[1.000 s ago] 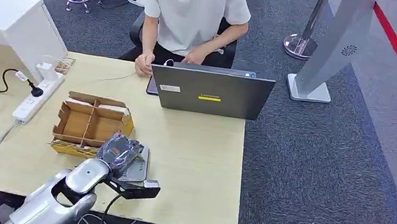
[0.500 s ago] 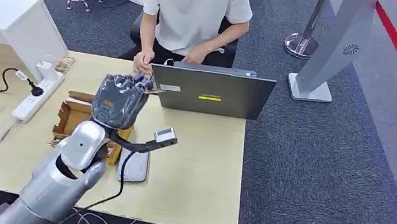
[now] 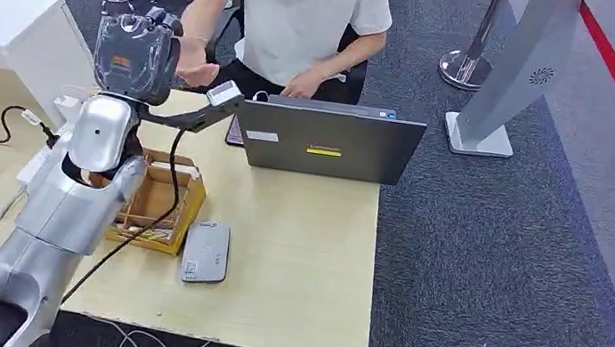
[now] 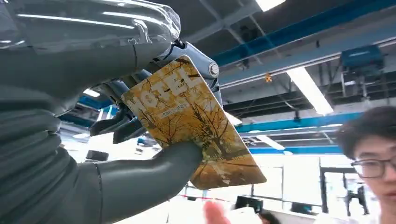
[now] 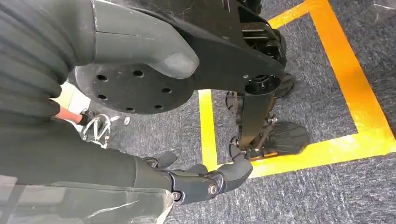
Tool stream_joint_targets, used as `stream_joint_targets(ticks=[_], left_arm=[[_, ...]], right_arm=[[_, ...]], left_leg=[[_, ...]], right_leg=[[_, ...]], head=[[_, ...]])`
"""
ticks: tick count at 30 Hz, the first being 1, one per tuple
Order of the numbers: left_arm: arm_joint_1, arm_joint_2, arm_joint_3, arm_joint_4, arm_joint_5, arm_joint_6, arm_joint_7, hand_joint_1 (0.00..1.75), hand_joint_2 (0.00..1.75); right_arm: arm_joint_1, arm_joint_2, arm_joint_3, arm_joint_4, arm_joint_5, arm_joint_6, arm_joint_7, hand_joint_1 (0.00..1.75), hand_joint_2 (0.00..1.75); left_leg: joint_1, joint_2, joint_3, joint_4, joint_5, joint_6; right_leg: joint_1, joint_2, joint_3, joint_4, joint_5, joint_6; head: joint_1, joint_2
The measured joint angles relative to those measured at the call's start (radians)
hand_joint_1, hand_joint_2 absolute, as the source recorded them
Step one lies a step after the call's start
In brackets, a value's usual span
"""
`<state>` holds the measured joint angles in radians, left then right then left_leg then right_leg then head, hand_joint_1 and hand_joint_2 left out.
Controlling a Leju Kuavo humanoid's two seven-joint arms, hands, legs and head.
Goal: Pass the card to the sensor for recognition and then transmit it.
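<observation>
Yellow hotel card [image 4: 196,123] pinched in my raised left hand [image 3: 135,57], held up toward the person [image 3: 294,10] behind the table's far edge.

From the head view, my left hand is lifted above the far left corner of the table [image 3: 293,252], close to the person's outstretched hand [image 3: 196,69]; the grey sensor [image 3: 206,252] lies flat near the table's near edge, just beside the cardboard box [image 3: 158,203], and the laptop [image 3: 326,142] stands at the far edge. From the left wrist view, my thumb [image 4: 154,172] presses the card's face against the darker fingers [image 4: 116,126] behind it, so the card is firmly gripped, with "HOTEL" lettering and autumn trees showing. From the right wrist view, my right hand [image 5: 205,182] hangs over grey carpet [image 5: 327,74] crossed by yellow tape [image 5: 208,126], its fingers loosely apart and holding nothing.
</observation>
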<state>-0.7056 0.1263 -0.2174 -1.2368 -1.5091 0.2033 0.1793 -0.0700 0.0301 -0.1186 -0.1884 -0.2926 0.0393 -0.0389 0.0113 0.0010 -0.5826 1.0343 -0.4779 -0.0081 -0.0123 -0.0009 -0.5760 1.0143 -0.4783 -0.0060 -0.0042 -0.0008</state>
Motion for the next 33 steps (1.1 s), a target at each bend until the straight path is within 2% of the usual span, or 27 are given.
stream_joint_targets(ticks=[5, 6, 11, 18, 21, 24, 27, 29, 33], left_arm=[[-0.024, 0.000, 0.012, 0.044, 0.000, -0.005, 0.001, 1.75, 1.75], [-0.028, 0.000, 0.015, 0.052, 0.000, -0.008, 0.002, 0.00, 1.75], [-0.039, 0.000, 0.023, 0.078, 0.003, -0.054, 0.004, 0.00, 1.75], [-0.038, 0.000, 0.039, 0.106, 0.015, -0.065, 0.005, 0.00, 1.75], [-0.029, 0.001, 0.041, 0.113, 0.035, -0.065, -0.009, 0.00, 1.75], [-0.005, 0.001, 0.041, 0.107, 0.082, -0.053, -0.061, 0.00, 1.75], [0.075, 0.000, 0.041, 0.025, 0.132, -0.060, -0.124, 0.00, 1.75], [0.167, 0.000, 0.037, -0.080, 0.164, -0.061, -0.170, 0.00, 1.75], [0.347, 0.013, 0.009, -0.274, 0.191, -0.053, -0.200, 0.00, 1.75]], right_arm=[[0.000, 0.000, 0.000, 0.000, 0.000, 0.000, 0.002, 0.00, 1.75], [-0.001, 0.000, 0.000, 0.000, 0.000, 0.000, 0.002, 0.00, 1.75], [0.000, 0.000, 0.000, 0.000, 0.000, 0.000, 0.006, 0.00, 1.75], [0.002, 0.000, 0.000, 0.000, 0.003, 0.000, 0.011, 0.00, 1.75], [0.003, 0.000, 0.000, 0.000, 0.003, -0.001, 0.010, 0.00, 1.75], [0.008, 0.000, -0.001, 0.000, 0.001, -0.001, 0.005, 0.00, 1.75], [0.018, 0.000, -0.009, 0.000, -0.016, 0.000, -0.009, 0.00, 1.75], [0.025, 0.000, -0.022, 0.000, -0.034, -0.007, -0.016, 0.00, 1.75], [0.037, 0.000, -0.050, 0.000, -0.050, -0.017, -0.024, 0.00, 1.75]], left_leg=[[0.000, 0.000, 0.000, 0.000, 0.000, 0.000], [0.000, 0.000, 0.000, 0.000, 0.000, 0.000], [0.000, 0.000, 0.000, 0.000, 0.000, 0.000], [0.000, 0.000, 0.000, 0.000, 0.000, 0.000], [0.000, 0.000, -0.001, 0.000, 0.000, 0.000], [0.000, 0.000, -0.001, 0.000, 0.000, 0.000], [0.000, 0.001, -0.001, 0.000, 0.000, 0.000], [0.000, 0.002, -0.001, 0.000, -0.002, 0.000], [0.000, 0.003, -0.002, 0.000, -0.003, 0.001]], right_leg=[[0.000, 0.000, 0.000, 0.000, 0.000, 0.000], [0.000, 0.000, 0.000, 0.000, 0.000, 0.000], [0.000, 0.000, 0.000, 0.000, 0.000, 0.000], [0.000, 0.000, 0.000, 0.000, 0.000, 0.000], [0.000, 0.000, -0.001, 0.000, 0.000, 0.000], [0.000, 0.000, -0.001, 0.000, 0.000, 0.000], [0.000, 0.001, -0.001, 0.000, 0.000, 0.000], [0.000, 0.003, -0.001, 0.000, -0.001, 0.000], [0.000, 0.004, -0.003, -0.001, -0.002, 0.001]], head=[[0.000, 0.000], [0.000, 0.000], [0.000, 0.000], [0.000, 0.000], [0.000, 0.000], [0.000, 0.000], [0.000, 0.000], [0.000, 0.000], [0.000, 0.000]])
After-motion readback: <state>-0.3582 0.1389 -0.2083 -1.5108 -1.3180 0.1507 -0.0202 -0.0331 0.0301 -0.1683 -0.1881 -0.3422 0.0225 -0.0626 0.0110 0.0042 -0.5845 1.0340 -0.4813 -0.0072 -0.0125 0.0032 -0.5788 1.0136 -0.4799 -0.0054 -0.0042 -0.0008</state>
